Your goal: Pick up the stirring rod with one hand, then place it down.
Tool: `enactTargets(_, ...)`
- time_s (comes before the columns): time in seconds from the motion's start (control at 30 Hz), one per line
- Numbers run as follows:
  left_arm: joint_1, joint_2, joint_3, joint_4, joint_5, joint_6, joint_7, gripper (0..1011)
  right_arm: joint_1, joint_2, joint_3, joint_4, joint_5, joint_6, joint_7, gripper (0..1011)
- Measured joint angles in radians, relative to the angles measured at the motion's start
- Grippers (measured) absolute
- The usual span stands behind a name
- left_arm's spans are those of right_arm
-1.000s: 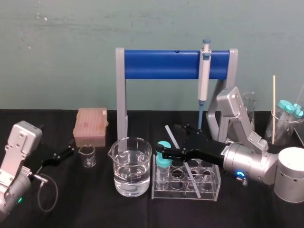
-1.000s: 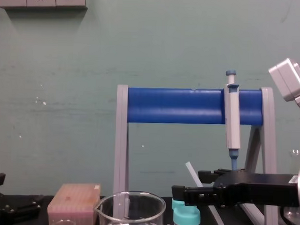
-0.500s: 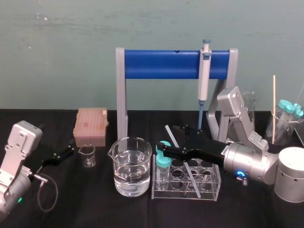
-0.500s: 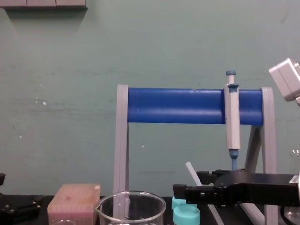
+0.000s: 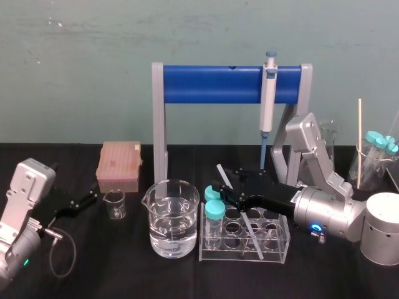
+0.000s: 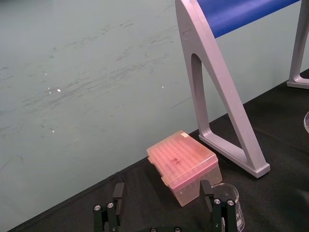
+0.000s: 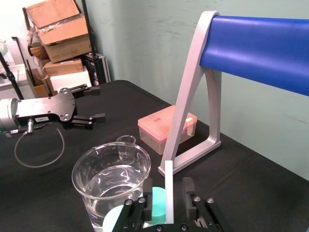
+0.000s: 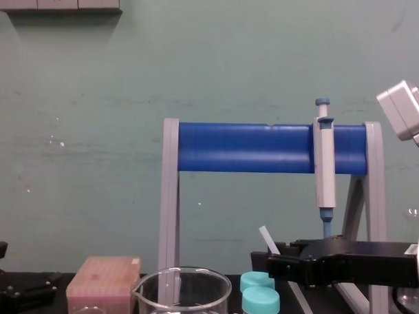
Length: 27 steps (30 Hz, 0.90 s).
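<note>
Jaws of the right gripper (image 5: 225, 192) are apart, one on each side of the stirring rod (image 7: 169, 193), and not squeezing it yet. The rod leans. Its top pokes up between them and its low end sits below them in the clear tube rack (image 5: 274, 240). I think they should shut softly, then lift along the lean, so the rod misses the blue-capped tubes (image 5: 214, 212) just beside them. The left gripper (image 5: 92, 194) rests far off, jaws apart.

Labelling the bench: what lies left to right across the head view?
Left gripper, pink tip box, large glass beaker, two teal-capped tubes, pipette, thin wooden stick. Right gripper straddles the stirring rod, overlapping the tubes.
</note>
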Motion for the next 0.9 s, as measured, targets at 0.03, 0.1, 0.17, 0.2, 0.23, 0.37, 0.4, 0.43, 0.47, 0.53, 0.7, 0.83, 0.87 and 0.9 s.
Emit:
enactTargets(0.03, 0.0, 0.0, 0.0, 0.0, 0.0, 0.0, 0.0, 1000, 0.0, 0.0, 0.0, 0.0, 0.0, 0.0, 0.0, 393)
enactTargets(0.1, 0.0, 0.0, 0.0, 0.0, 0.0, 0.0, 0.0, 1000, 0.0, 0.0, 0.0, 0.0, 0.001, 0.0, 0.0, 345)
enactTargets(0.17, 0.0, 0.0, 0.0, 0.0, 0.0, 0.0, 0.0, 1000, 0.0, 0.0, 0.0, 0.0, 0.001, 0.0, 0.0, 266)
enactTargets(0.2, 0.0, 0.0, 0.0, 0.0, 0.0, 0.0, 0.0, 1000, 0.0, 0.0, 0.0, 0.0, 0.001, 0.001, 0.0, 250)
enactTargets(0.23, 0.0, 0.0, 0.0, 0.0, 0.0, 0.0, 0.0, 1000, 0.0, 0.0, 0.0, 0.0, 0.001, 0.001, 0.0, 191)
enactTargets(0.37, 0.0, 0.0, 0.0, 0.0, 0.0, 0.0, 0.0, 1000, 0.0, 0.0, 0.0, 0.0, 0.001, 0.001, 0.0, 82)
enactTargets(0.4, 0.0, 0.0, 0.0, 0.0, 0.0, 0.0, 0.0, 1000, 0.0, 0.0, 0.0, 0.0, 0.001, 0.001, 0.0, 75)
enactTargets(0.43, 0.0, 0.0, 0.0, 0.0, 0.0, 0.0, 0.0, 1000, 0.0, 0.0, 0.0, 0.0, 0.001, 0.001, 0.0, 68)
enactTargets(0.47, 0.0, 0.0, 0.0, 0.0, 0.0, 0.0, 0.0, 1000, 0.0, 0.0, 0.0, 0.0, 0.001, 0.001, 0.0, 69)
enactTargets(0.53, 0.0, 0.0, 0.0, 0.0, 0.0, 0.0, 0.0, 1000, 0.0, 0.0, 0.0, 0.0, 0.001, 0.001, 0.0, 68)
enactTargets(0.7, 0.0, 0.0, 0.0, 0.0, 0.0, 0.0, 0.0, 1000, -0.017, -0.004, 0.014, -0.007, -0.006, -0.038, -0.003, 68)
enactTargets(0.83, 0.0, 0.0, 0.0, 0.0, 0.0, 0.0, 0.0, 1000, -0.042, -0.01, 0.036, -0.018, -0.017, -0.1, -0.019, 68)
enactTargets(0.87, 0.0, 0.0, 0.0, 0.0, 0.0, 0.0, 0.0, 1000, -0.051, -0.012, 0.043, -0.023, -0.02, -0.119, -0.024, 68)
enactTargets(0.9, 0.0, 0.0, 0.0, 0.0, 0.0, 0.0, 0.0, 1000, -0.065, -0.013, 0.054, -0.032, -0.027, -0.152, -0.034, 68)
